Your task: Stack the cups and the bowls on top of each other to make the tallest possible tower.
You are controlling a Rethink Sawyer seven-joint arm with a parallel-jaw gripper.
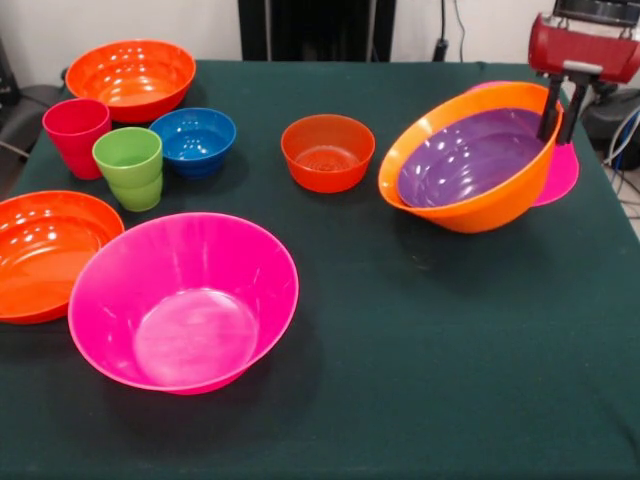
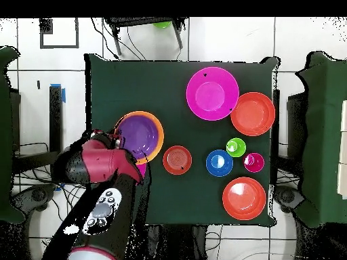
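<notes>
Status: the tower (image 1: pixel 480 160) is started but short. On the far right of the counter (image 1: pixel 450 380), as you see it in the front view, an upturned hot pink bowl (image 1: pixel 560 175) forms the base. A large orange bowl (image 1: pixel 470 205) is held in the air above it, and a purple bowl (image 1: pixel 470 155) is nested inside the orange one. Note that both nested bowls are tilted toward the camera, not level.

The gripper (image 1: pixel 560 125) reaches down at the far rim of the orange bowl. Its two dark fingers (image 1: pixel 550 110) stand close together, apparently one on each side of the rim. Judge the jaws as clenched on the orange bowl, though the contact itself is partly hidden.

Still loose on the counter, all well apart from the tower:
- the second hot pink bowl (image 1: pixel 185 300), nearest the camera;
- a shallow red-orange bowl (image 1: pixel 45 255) at the left edge, just beside the pink one;
- a second shallow red-orange bowl (image 1: pixel 130 78) at the far left;
- the small red-orange bowl (image 1: pixel 327 152) near the middle;
- the small blue bowl (image 1: pixel 194 140);
- the red cup (image 1: pixel 76 135) and the green cup (image 1: pixel 130 167), side by side, just beside the blue bowl.

Assessment: one piece is placed, two are held and seven remain. Expect the tilted pair to need levelling before you add more.
</notes>
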